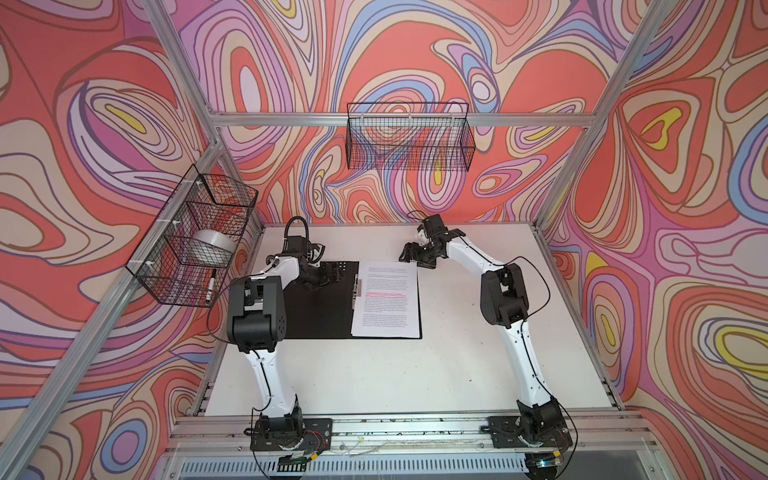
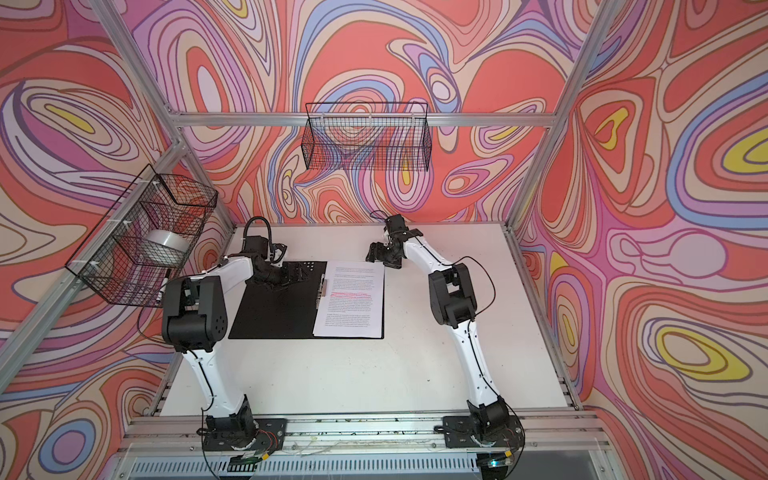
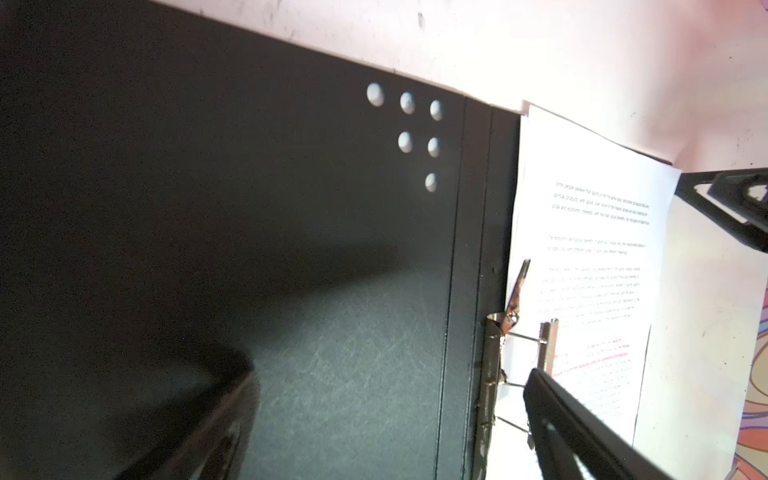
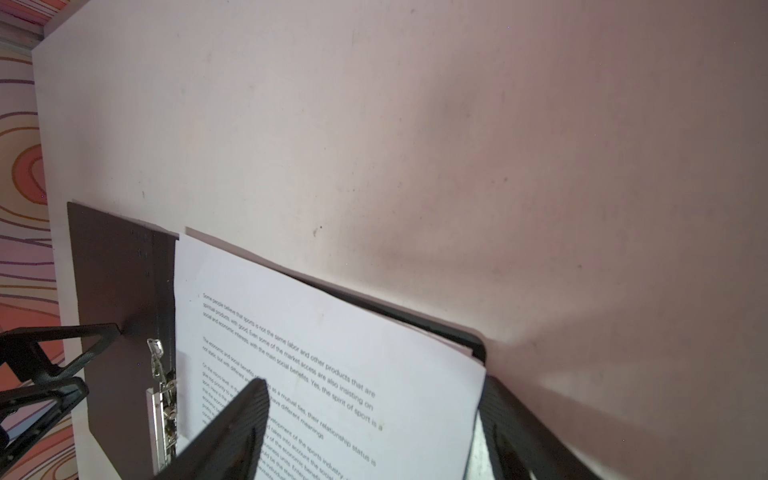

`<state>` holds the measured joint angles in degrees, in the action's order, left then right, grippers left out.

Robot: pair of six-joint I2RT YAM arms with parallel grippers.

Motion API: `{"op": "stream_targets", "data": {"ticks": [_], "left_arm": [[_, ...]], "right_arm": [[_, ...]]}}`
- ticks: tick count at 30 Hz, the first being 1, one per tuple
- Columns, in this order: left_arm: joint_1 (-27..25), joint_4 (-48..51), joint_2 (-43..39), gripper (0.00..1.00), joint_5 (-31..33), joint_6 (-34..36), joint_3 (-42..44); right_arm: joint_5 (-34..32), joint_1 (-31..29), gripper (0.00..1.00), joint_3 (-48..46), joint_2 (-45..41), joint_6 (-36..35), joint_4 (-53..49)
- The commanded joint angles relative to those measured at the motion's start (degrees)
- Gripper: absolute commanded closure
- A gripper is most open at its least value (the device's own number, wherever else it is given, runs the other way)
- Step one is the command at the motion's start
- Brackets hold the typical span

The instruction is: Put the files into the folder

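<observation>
Both top views show the open folder (image 1: 316,311) lying black side up on the table (image 1: 457,365), with the files (image 1: 386,307) on its 3 o'clock half. Left wrist: my left pincer (image 3: 390,370) hangs spread over the bare 9 o'clock leaf. Right wrist: my right pincer (image 4: 374,384) is spread, straddling the files' 1 o'clock corner.

The folder (image 1: 316,307) lies open and flat, black inside up, with its metal spine clip (image 1: 356,291) down the middle. Its bare left leaf spreads between the fingers (image 3: 573,424) of the left gripper (image 3: 390,370). The files (image 1: 386,303), white printed sheets with pink-red highlighted lines, lie on the right leaf, their far right corner between the fingers (image 4: 232,424) of the right gripper (image 4: 374,384).
</observation>
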<state>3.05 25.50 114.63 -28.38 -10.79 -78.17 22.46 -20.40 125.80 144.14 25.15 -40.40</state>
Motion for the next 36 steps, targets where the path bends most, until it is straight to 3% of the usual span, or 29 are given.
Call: {"op": "stream_targets", "data": {"ticks": [1,8,14,20,25,32,36], "left_arm": [[-0.2,1.9,2.1,0.00,-0.4,-0.4,-0.8],[-0.1,2.0,2.4,0.00,-0.6,-0.6,-1.0],[-0.1,2.1,2.5,0.00,-0.4,-0.6,-1.1],[-0.1,2.6,1.2,0.00,1.0,-0.2,-1.2],[-0.1,3.9,-0.8,0.00,1.4,0.2,-1.5],[-0.1,4.5,-2.8,0.00,-0.3,-0.5,-1.7],[-0.1,3.9,-3.5,0.00,-0.6,-0.8,-1.8]], "right_arm": [[1.4,-0.9,0.17,1.6,1.3,-0.3,-0.7],[1.4,-1.0,0.17,1.5,2.1,-0.3,-1.2],[-7.0,-0.9,0.16,0.4,-0.5,-0.2,-1.5],[-13.0,-0.8,0.15,-3.7,-7.5,1.2,0.3],[-11.6,-1.6,0.17,-16.1,-18.2,2.4,2.7],[-12.2,-12.8,0.21,-32.3,-32.6,1.3,-2.5],[-13.0,-20.4,0.25,-40.0,-38.9,4.8,-2.7]]}}
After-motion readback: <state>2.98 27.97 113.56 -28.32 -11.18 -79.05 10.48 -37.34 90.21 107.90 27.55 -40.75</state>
